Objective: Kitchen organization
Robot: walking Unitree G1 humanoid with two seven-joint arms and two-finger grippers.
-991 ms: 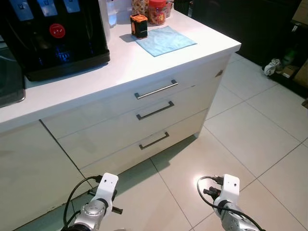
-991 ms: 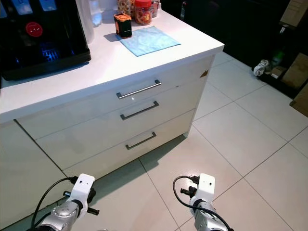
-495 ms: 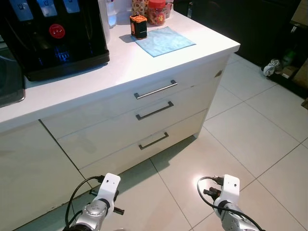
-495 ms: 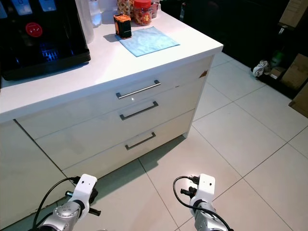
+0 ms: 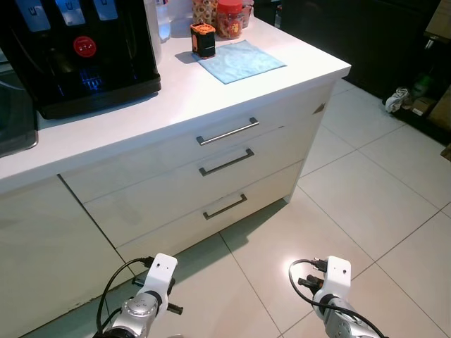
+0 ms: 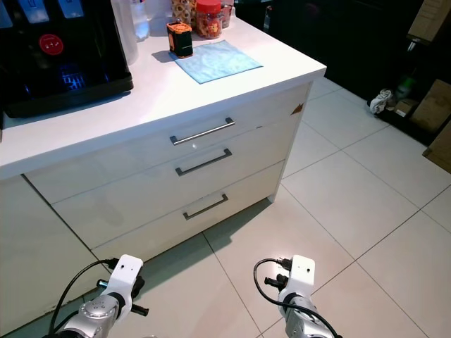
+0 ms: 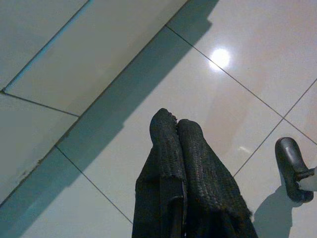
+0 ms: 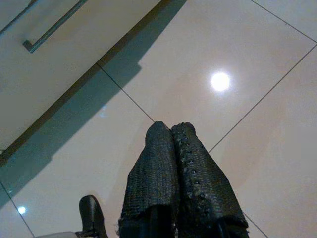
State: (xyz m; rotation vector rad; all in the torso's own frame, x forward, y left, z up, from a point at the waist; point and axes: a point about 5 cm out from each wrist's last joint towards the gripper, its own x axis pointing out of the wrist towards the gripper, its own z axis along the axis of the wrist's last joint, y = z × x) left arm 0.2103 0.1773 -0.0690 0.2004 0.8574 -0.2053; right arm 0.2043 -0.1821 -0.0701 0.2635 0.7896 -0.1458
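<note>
Both arms hang low over the pale tiled floor, which is glossy and catches a bright ceiling reflection. The left gripper and the right gripper each have their two black fingers pressed together, holding nothing. Just ahead stands a white cabinet with three stacked drawers, each fronted by a slim metal handle, all shut. Its white countertop carries a black drinks machine with a red button on the robot's left, and toward the far corner a light blue cloth lying flat. A small black-and-orange tin stands at the cloth's far left edge, and behind it sit a red-lidded jar and another container of snacks. Beyond the counter's end, on the right, the room turns dark, with cardboard boxes and oddments on the floor.
</note>
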